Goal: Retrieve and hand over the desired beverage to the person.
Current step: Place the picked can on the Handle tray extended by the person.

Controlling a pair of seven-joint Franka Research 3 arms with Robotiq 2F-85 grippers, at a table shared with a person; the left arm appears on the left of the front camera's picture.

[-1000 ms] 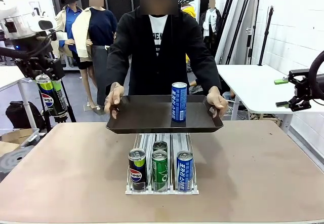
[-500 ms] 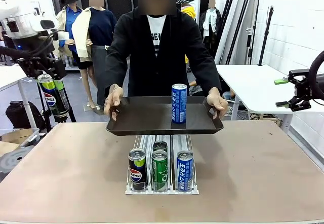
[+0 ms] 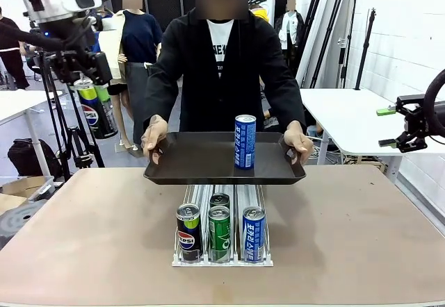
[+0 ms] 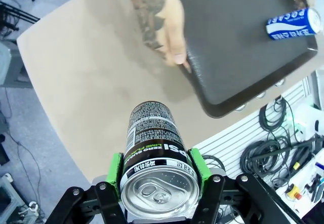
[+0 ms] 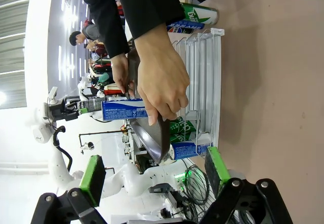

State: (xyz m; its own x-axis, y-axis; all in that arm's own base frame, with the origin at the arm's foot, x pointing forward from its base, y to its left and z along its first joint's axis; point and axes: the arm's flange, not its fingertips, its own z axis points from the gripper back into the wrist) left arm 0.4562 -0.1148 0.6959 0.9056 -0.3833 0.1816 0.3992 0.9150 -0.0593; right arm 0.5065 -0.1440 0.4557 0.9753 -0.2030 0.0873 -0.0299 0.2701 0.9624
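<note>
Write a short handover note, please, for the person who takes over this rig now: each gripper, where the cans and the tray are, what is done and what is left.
Left gripper: shut on a Pepsi can, raised at the table's left, beside the tray.
Right gripper: open, holding nothing, off to the right.
The person holds a dark tray in both hands over the can rack. One blue can stands upright on the tray.
Rack front row: Pepsi can, green can, blue can; one more can behind the green one.
Done: Pepsi can is out of the rack and in the grip.
Left: probably carry it over the tray, set it down, release.
</note>
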